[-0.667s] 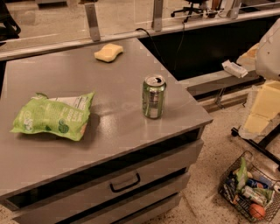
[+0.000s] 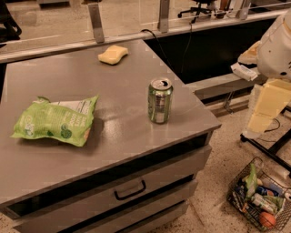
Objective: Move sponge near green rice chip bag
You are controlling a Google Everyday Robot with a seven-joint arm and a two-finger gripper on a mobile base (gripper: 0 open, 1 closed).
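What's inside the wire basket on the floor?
The basket shows packets and an orange round thing; anything beneath them is covered. The gripper hangs right of the table.

A grey drawer cabinet (image 2: 173, 175) is filling the middle, its top catching soft glare, with speckled floor (image 2: 213, 207) showing at five o'clock, where a wire basket (image 2: 233, 197) of groceries is sitting. A railed ledge (image 2: 54, 45) is running across twelve o'clock, an office chair (image 2: 200, 9) is standing at one o'clock, and the gripper (image 2: 268, 105) is hanging at three o'clock

Table (image 2: 122, 82): sponge (image 2: 112, 54), green rice chip bag (image 2: 54, 120), can (image 2: 160, 101); gripper (image 2: 263, 116) to its right.
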